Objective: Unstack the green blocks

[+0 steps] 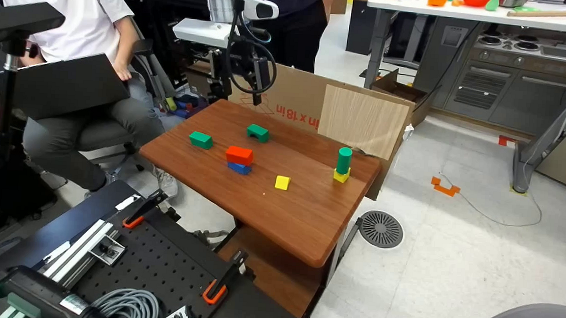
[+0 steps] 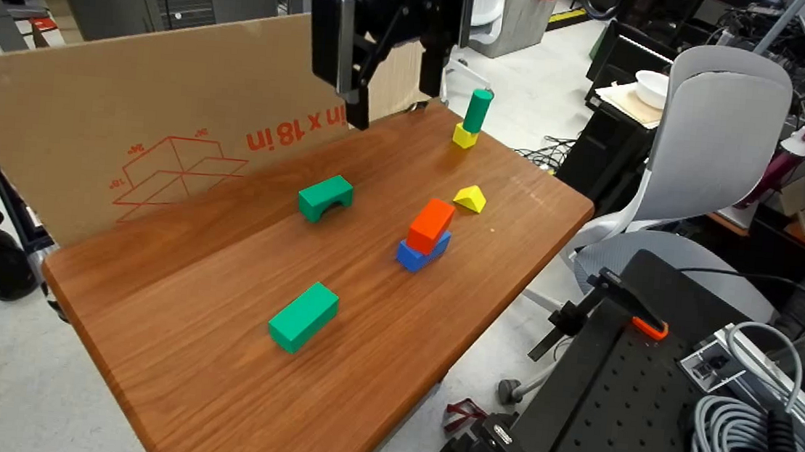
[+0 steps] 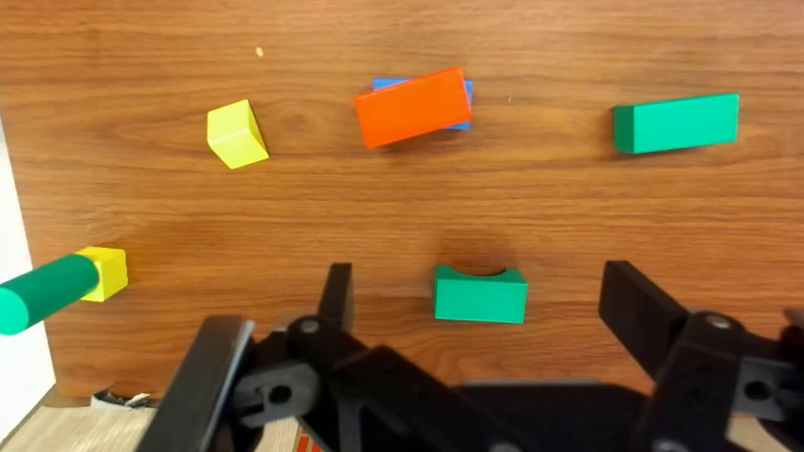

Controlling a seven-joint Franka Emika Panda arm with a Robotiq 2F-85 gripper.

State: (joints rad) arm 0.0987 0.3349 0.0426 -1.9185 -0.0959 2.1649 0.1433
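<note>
- Up over the worktop (image 2: 199, 383) I see the claw (image 2: 394, 100), spread wide.
- Over by the long edge backed with cardboard (image 2: 40, 121) sits the arched green block (image 2: 323, 196).
- The plain green block (image 2: 303, 316) lies well apart from it, toward a short edge.

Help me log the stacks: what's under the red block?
Under the red block sits a blue piece, set at a different angle; its edges peek out in the wrist view. Most of its top is covered, so I can't tell its full shape.
</note>
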